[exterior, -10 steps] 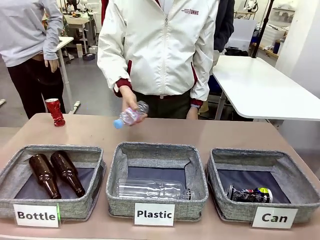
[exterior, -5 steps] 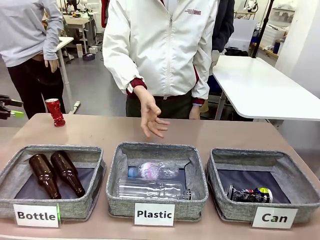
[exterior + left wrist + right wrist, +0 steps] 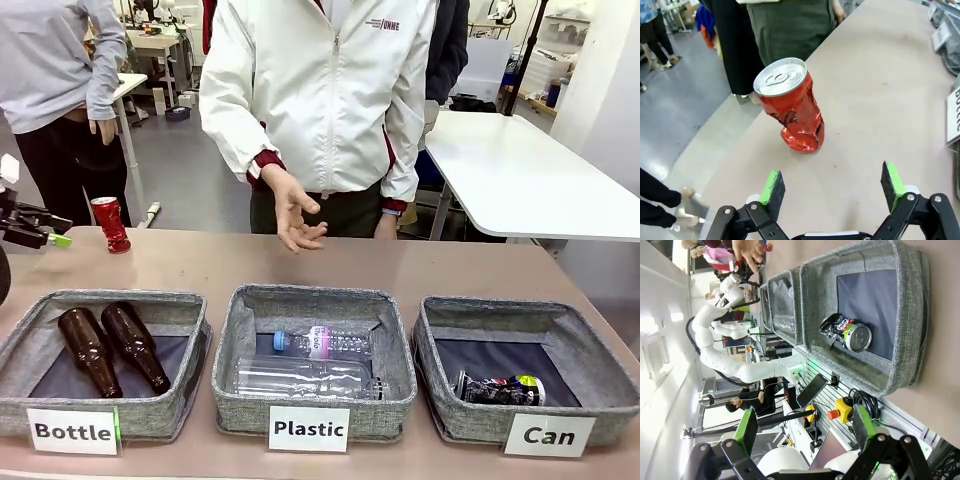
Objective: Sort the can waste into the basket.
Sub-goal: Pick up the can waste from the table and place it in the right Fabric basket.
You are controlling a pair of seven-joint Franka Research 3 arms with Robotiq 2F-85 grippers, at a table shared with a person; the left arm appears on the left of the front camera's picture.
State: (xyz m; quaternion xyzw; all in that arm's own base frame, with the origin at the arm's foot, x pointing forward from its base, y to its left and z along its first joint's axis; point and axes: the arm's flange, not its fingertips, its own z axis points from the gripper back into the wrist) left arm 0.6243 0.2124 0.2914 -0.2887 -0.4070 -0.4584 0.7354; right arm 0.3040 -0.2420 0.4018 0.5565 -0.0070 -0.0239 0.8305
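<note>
Left gripper (image 3: 832, 182) and right gripper (image 3: 805, 430), both spread wide.
The left reaches in level from the left side; the right is rolled sideways, holding nothing.

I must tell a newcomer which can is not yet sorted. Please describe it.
On the table, look at the far left corner, behind the basket labelled Bottle. A crushed red can stands there alone, the only can outside a basket.

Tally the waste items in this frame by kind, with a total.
Brown glass bottles: 2
Clear plastic bottles: 2
Crushed cans: 2
Total: 6
</note>
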